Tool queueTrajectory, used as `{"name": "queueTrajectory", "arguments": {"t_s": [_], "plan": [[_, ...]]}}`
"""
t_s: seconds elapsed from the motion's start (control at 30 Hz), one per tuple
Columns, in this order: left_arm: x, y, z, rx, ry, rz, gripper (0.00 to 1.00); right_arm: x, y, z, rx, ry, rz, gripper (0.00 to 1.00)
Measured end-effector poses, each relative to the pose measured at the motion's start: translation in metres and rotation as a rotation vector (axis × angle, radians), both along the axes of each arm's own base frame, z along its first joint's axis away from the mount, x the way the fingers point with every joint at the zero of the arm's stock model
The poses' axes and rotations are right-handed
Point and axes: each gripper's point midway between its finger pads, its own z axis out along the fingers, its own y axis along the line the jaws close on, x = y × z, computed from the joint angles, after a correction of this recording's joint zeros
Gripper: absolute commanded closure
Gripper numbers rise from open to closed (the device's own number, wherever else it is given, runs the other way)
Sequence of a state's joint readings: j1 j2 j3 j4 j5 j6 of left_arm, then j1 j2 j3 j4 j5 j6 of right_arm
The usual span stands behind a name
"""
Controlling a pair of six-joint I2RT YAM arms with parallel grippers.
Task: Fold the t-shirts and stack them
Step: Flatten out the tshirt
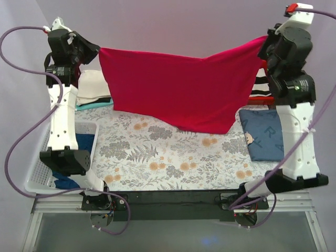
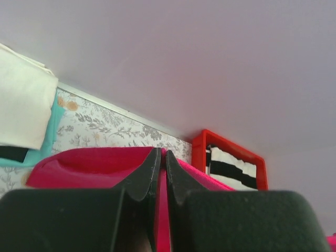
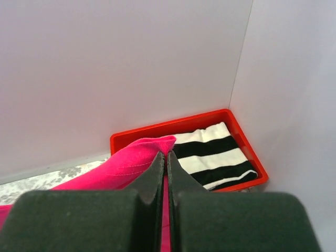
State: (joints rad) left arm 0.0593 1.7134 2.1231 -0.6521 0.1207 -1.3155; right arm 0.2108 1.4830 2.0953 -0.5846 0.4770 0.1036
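Low and left of the crimson t-shirt (image 1: 178,89) sits a white basket (image 1: 35,179) with some blue cloth (image 1: 84,143) inside.

Left gripper (image 1: 96,51): fingers pressed together on the crimson t-shirt's top left corner. The wrist view shows red fabric pinched between them.

Just behind and below that corner is a folded stack, with a cream tee (image 1: 93,83) on top, a black tee (image 2: 13,153) under it and a teal tee (image 1: 89,105) at the bottom.

The crimson t-shirt hangs stretched in the air between both arms. Its top edge sags a little mid-span. The lower edge droops to a point close over the floral table cover (image 1: 157,157); cannot tell if it touches.

Right of that point, a navy t-shirt (image 1: 265,136) lies folded flat on the cover.

Right gripper (image 1: 264,44): fingers closed on the shirt's top right corner.

Behind that corner, a red tray (image 3: 173,131) holds black-and-white striped cloth (image 3: 220,155).
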Motion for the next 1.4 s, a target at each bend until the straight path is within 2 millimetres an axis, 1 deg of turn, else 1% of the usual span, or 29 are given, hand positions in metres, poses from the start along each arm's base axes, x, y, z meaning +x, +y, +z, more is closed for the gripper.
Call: {"name": "queueTrajectory", "arguments": {"t_s": [0.07, 0.13, 0.17, 0.27, 0.33, 0.4, 0.43, 0.47, 0.5, 0.53, 0.6, 0.63, 0.7, 0.73, 0.8, 0.83, 0.87, 0.9, 0.93, 0.97, 1.03, 1.07, 1.13, 1.17, 1.23, 1.3, 1.4], "plan": [[-0.024, -0.002, 0.007, 0.012, -0.013, -0.008, 1.0, -0.026, -0.003, 0.015, 0.003, -0.042, 0.019, 0.99], [-0.055, -0.003, 0.023, 0.029, -0.051, -0.01, 1.0, -0.055, -0.007, 0.033, 0.009, -0.093, 0.032, 0.99], [-0.071, -0.004, 0.033, 0.038, -0.076, -0.009, 1.0, -0.073, -0.01, 0.044, 0.012, -0.129, 0.039, 0.99], [-0.117, -0.005, 0.079, 0.059, -0.199, -0.005, 1.0, -0.128, -0.018, 0.079, 0.028, -0.255, 0.056, 0.99], [-0.136, -0.006, 0.108, 0.069, -0.276, -0.001, 1.0, -0.155, -0.022, 0.1, 0.041, -0.339, 0.07, 0.99], [-0.144, -0.006, 0.144, 0.081, -0.369, 0.001, 1.0, -0.173, -0.023, 0.12, 0.051, -0.413, 0.084, 0.99], [-0.144, -0.006, 0.16, 0.088, -0.414, 0.003, 1.0, -0.178, -0.023, 0.131, 0.055, -0.454, 0.092, 0.99], [-0.142, -0.006, 0.173, 0.1, -0.453, 0.002, 1.0, -0.178, -0.021, 0.137, 0.055, -0.477, 0.098, 0.99], [-0.135, -0.006, 0.183, 0.11, -0.484, 0.002, 1.0, -0.175, -0.02, 0.14, 0.053, -0.489, 0.104, 0.99], [-0.128, -0.006, 0.188, 0.117, -0.504, -0.001, 1.0, -0.167, -0.017, 0.141, 0.049, -0.493, 0.109, 0.99], [-0.103, -0.006, 0.188, 0.13, -0.519, -0.014, 1.0, -0.142, -0.01, 0.134, 0.035, -0.471, 0.118, 0.99], [-0.088, -0.006, 0.182, 0.133, -0.512, -0.021, 1.0, -0.125, -0.006, 0.129, 0.024, -0.45, 0.123, 0.99], [-0.049, -0.005, 0.158, 0.132, -0.465, -0.031, 1.0, -0.083, 0.004, 0.114, 0.002, -0.397, 0.135, 0.99], [-0.029, -0.005, 0.141, 0.129, -0.428, -0.036, 1.0, -0.069, 0.008, 0.109, -0.004, -0.378, 0.139, 0.99], [0.006, -0.004, 0.106, 0.117, -0.358, -0.045, 1.0, -0.026, 0.017, 0.09, -0.025, -0.317, 0.144, 0.99], [0.019, -0.003, 0.09, 0.112, -0.324, -0.049, 1.0, -0.006, 0.022, 0.078, -0.038, -0.285, 0.146, 0.99], [0.029, -0.003, 0.073, 0.105, -0.291, -0.051, 1.0, 0.013, 0.025, 0.067, -0.048, -0.256, 0.146, 0.99], [0.036, -0.002, 0.06, 0.098, -0.262, -0.051, 1.0, 0.029, 0.029, 0.056, -0.059, -0.232, 0.149, 0.99], [0.04, -0.002, 0.048, 0.09, -0.235, -0.052, 1.0, 0.04, 0.031, 0.048, -0.067, -0.214, 0.151, 0.99], [0.042, -0.002, 0.041, 0.084, -0.221, -0.052, 1.0, 0.052, 0.034, 0.04, -0.075, -0.202, 0.152, 0.99], [0.046, -0.002, 0.037, 0.069, -0.224, -0.052, 1.0, 0.07, 0.038, 0.032, -0.083, -0.2, 0.154, 0.99], [0.046, -0.003, 0.036, 0.065, -0.228, -0.052, 1.0, 0.076, 0.039, 0.033, -0.083, -0.211, 0.154, 0.99], [0.047, -0.003, 0.039, 0.053, -0.24, -0.053, 1.0, 0.086, 0.041, 0.045, -0.079, -0.26, 0.153, 0.99], [0.047, -0.004, 0.042, 0.049, -0.249, -0.054, 1.0, 0.088, 0.042, 0.054, -0.075, -0.292, 0.153, 0.99], [0.046, -0.004, 0.049, 0.047, -0.272, -0.056, 1.0, 0.085, 0.043, 0.073, -0.067, -0.353, 0.159, 0.99], [0.043, -0.005, 0.054, 0.05, -0.287, -0.056, 1.0, 0.072, 0.044, 0.097, -0.061, -0.426, 0.174, 0.99], [0.031, -0.005, 0.063, 0.054, -0.299, -0.057, 1.0, 0.04, 0.043, 0.125, -0.06, -0.507, 0.201, 0.99]]}}
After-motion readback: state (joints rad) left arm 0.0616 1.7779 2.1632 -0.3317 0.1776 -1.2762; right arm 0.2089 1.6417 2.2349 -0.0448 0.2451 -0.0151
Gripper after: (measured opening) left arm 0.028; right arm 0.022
